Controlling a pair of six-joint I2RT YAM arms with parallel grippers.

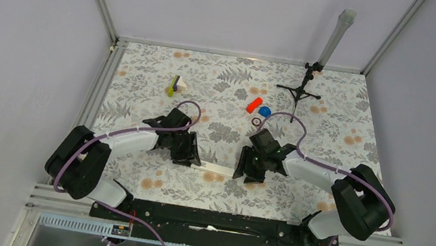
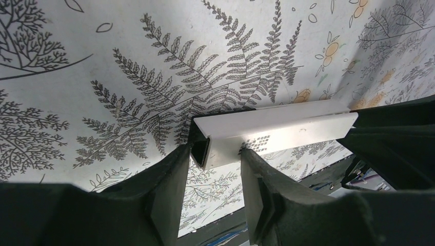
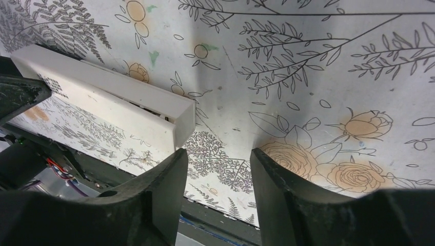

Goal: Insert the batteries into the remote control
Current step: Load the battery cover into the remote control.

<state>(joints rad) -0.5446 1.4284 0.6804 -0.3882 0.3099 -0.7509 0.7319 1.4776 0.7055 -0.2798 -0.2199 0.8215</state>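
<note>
The remote control (image 2: 287,128) is a slim white bar with one dark end (image 2: 201,149). That dark end sits between the tips of my left gripper (image 2: 215,154), which is part open. In the top view the remote control (image 1: 214,173) stretches between the two grippers near the table's front. My right gripper (image 3: 218,156) stands open with nothing between its fingers, and the bar's free end (image 3: 179,123) lies just beyond its left fingertip. The batteries (image 1: 175,82) show only as a tiny bluish slim shape beside a yellow-green piece at the back left, far from my left gripper (image 1: 189,155) and right gripper (image 1: 248,172).
A red block (image 1: 253,105), a blue half-round piece (image 1: 265,111) and a small dark ring (image 1: 256,122) lie behind the right arm. A black tripod (image 1: 300,91) with a grey pole stands at the back right. Metal rails (image 1: 104,80) border the flowered mat.
</note>
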